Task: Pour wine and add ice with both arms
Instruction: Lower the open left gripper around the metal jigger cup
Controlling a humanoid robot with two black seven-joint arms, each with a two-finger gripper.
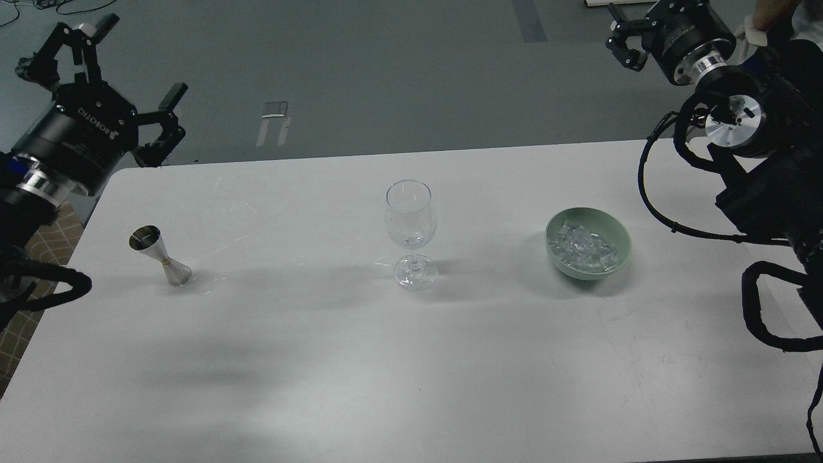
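Note:
A clear stemmed glass (411, 222) stands upright at the middle of the white table (411, 373). A steel jigger (161, 256) stands to its left, slightly tilted in view. I cannot make out any wine in the jigger or the glass. Ice cubes (588, 247) lie heaped in a green bowl (558, 226) to the right of the glass. My left gripper (136, 61) is open and empty, raised beyond the table's far left corner, well above the jigger. My right gripper (616, 33) is open and empty, high beyond the far right edge, away from the bowl.
Black cables (669, 218) loop from the right arm over the table's right end. A person's hand (768, 14) shows at the top right corner. Grey floor lies beyond the table's far edge, and patterned floor (45, 241) shows at the left.

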